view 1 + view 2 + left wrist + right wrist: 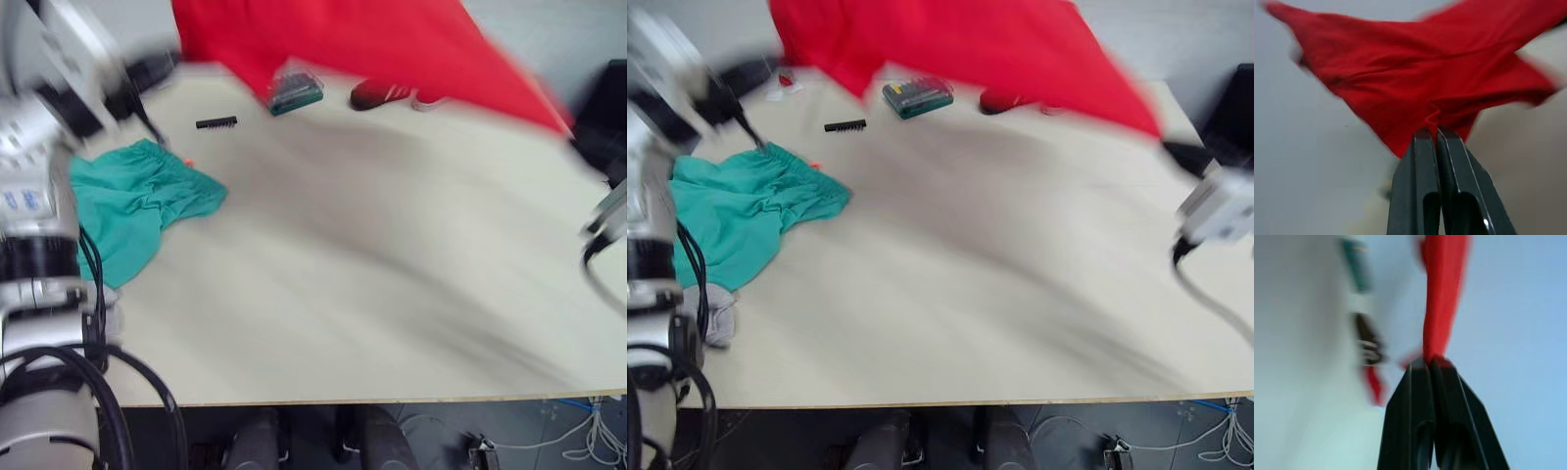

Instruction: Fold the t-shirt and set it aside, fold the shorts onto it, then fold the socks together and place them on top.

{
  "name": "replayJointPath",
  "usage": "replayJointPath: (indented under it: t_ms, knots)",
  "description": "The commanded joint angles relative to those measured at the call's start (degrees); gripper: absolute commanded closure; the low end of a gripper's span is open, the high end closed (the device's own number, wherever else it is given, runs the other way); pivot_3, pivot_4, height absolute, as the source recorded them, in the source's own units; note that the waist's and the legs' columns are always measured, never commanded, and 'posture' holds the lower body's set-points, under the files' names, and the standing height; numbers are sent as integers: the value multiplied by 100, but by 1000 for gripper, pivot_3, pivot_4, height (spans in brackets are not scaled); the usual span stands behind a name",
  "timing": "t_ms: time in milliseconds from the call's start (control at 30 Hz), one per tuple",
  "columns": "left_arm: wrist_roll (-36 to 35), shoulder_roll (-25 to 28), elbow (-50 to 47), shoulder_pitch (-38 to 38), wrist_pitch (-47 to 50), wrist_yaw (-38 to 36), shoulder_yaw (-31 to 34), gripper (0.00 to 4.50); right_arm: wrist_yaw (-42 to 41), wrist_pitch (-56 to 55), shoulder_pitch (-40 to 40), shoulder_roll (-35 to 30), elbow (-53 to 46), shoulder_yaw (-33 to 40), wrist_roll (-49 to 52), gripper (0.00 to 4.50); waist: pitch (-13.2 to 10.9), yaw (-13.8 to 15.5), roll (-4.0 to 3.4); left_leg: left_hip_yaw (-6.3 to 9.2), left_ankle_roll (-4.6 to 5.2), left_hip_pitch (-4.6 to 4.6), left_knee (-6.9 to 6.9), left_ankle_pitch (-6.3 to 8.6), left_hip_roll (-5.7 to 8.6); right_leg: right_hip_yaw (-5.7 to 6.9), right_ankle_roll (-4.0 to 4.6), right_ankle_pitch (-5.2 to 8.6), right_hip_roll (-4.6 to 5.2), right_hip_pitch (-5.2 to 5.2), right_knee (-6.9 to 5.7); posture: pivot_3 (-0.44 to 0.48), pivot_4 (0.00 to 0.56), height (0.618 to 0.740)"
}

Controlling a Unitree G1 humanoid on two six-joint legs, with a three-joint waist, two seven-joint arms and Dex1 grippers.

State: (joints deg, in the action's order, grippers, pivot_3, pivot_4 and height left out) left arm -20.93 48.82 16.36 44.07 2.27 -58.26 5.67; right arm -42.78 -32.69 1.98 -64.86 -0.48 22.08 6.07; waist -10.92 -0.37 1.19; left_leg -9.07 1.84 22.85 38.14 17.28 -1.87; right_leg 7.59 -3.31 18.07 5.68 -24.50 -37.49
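Holding the t-shirt [372, 44] up in the air at twelve o'clock over the far edge of the counter [372, 284], the robot looks to be at the very first step; nothing is folded or set aside yet. In the left eye view the shorts [132, 206] lie crumpled at nine o'clock on the counter; a black comb [217, 123], a green box [295, 90] and a red shoe [380, 94] sit toward twelve, half under the hanging shirt. In the right eye view the socks [717, 311] lie bunched at eight o'clock, just beside the shorts. In the left wrist view the left tool [1437, 133] is clenched on a pinch of red cloth, the shirt spreading beyond it. In the right wrist view the right tool [1428, 363] is likewise clamped on a red edge. The shirt's top is cut off, its collar and print hidden, and blur smears its outline.
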Motion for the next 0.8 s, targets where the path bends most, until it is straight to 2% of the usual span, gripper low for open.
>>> replayJointPath:
  t_ms: [33,67,133,200,300,367,433,600,800]
  knots:
    - [-580,593,-1567,-1139,949,-978,-76,4500,-576,247,-766,69,-585,116,416,4436,-2,-6,-1,-2,4,7,18,0,0,-11,-8,-7,5,0,-2,0,150,740]
    - [-568,607,-1760,-1429,873,-1057,-75,4500,-604,197,-900,156,-602,55,396,4436,-14,-1,0,-3,10,0,38,-2,0,-18,-10,-13,11,10,-3,0,150,740]
    - [-774,631,-2200,-1897,1416,-1045,-93,4500,-725,22,-1204,346,-503,-137,315,4436,-25,6,1,-1,28,-11,92,2,-10,-26,2,-35,30,33,3,0,150,740]
    - [-774,904,-2684,-2455,1802,-1277,-222,4500,-889,150,-1517,449,-445,-111,414,4436,-30,30,-8,22,13,-90,80,38,-26,-11,12,-51,29,134,71,0,150,740]
    - [-695,1228,-3087,-3067,1983,-1522,-280,4500,-1302,509,-2028,398,-593,63,708,4436,-25,30,-33,29,23,-155,-5,36,-40,-20,89,-65,15,217,179,0,150,740]
    - [-709,1402,-3207,-3319,2084,-1675,-262,4500,-1560,949,-2326,353,-825,213,1020,4436,-24,26,-37,25,18,-158,-16,28,-39,-29,85,-66,16,202,165,0,150,740]
    - [-690,1484,-3241,-3435,2096,-1777,-244,4500,-1788,1284,-2527,324,-1018,332,1224,4436,-24,29,-38,25,-29,-159,-20,13,-41,-27,51,-79,15,185,134,0,150,740]
    - [-640,1765,-3137,-3652,2131,-2137,-233,4500,-2572,2274,-3137,178,-1439,741,1660,4436,-24,27,-38,26,-42,-168,-20,20,-55,-21,61,-2,-5,166,63,0,150,740]
    - [-775,2198,-3066,-3939,2372,-2673,-162,4500,-3051,2899,-3319,227,-1718,1047,1745,4436,-24,32,-38,28,-23,-167,-19,39,-69,-20,73,1,-18,163,62,0,150,740]
